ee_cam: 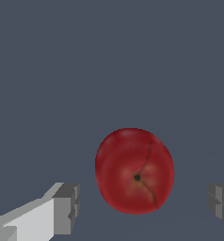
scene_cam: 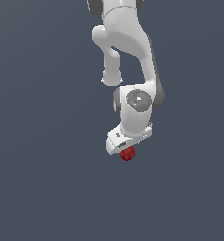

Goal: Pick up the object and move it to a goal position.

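Observation:
The object (scene_cam: 127, 154) is a small dark red, roundish thing lying on the flat grey surface, right under my white gripper (scene_cam: 124, 148). In the wrist view the object (ee_cam: 134, 170) looks like a red fruit with a dark stem spot and a crease. It sits between the two grey fingertips (ee_cam: 67, 207) of my gripper (ee_cam: 143, 208), with a clear gap on each side. The gripper is open and touches nothing. In the exterior view the hand hides the fingers.
The white arm (scene_cam: 132, 52) reaches down from the top of the exterior view. A plain grey surface (scene_cam: 48, 179) lies all around.

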You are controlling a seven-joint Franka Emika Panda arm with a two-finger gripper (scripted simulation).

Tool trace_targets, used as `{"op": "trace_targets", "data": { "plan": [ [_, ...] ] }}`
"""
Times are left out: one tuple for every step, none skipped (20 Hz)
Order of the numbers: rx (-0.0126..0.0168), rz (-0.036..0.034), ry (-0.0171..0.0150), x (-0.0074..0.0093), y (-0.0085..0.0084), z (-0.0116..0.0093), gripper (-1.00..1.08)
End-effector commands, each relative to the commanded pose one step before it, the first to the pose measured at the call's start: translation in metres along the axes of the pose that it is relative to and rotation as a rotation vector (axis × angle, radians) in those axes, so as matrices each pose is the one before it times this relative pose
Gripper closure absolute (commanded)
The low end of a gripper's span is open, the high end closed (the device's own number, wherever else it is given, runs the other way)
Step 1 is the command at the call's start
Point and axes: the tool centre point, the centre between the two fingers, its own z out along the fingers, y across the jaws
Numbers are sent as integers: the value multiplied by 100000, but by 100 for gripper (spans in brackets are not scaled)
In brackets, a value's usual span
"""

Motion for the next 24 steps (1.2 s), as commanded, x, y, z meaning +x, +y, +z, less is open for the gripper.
{"op": "trace_targets", "data": {
  "plan": [
    [-30, 37, 35, 0, 38, 14, -92],
    [0, 0, 0, -2, 8, 116, -92],
    [0, 0, 0, -3, 12, 193, -92],
    [-4, -66, 19, 8, -25, 256, -92],
    [-4, -66, 19, 6, -20, 332, -92],
    [0, 0, 0, -11, 26, 420, -92],
    [-5, -94, 27, 5, -30, 475, -92],
    [-4, -94, 27, 1, -26, 547, -92],
    [-3, -66, 19, -8, -6, 598, -92],
    [-3, -66, 19, -5, -10, 534, -92],
    [-3, -66, 19, 1, -13, 454, -92],
    [-3, -66, 19, 9, -16, 374, -92],
    [0, 0, 0, 3, 23, 307, -92],
    [0, 0, 0, 14, 20, 227, -92],
    [-5, -46, 16, 35, -10, 136, -92],
    [0, 0, 0, 36, 16, 67, -92],
    [0, 0, 0, 39, 13, -3, -92],
    [0, 0, 0, 16, 4, -14, -92],
    [0, 0, 0, 0, 0, 0, 108],
    [0, 0, 0, 0, 0, 0, 108],
    [0, 0, 0, 0, 0, 0, 108],
    [0, 0, 0, 0, 0, 0, 108],
    [0, 0, 0, 0, 0, 0, 108],
    [0, 0, 0, 0, 0, 0, 108]
  ]
}}
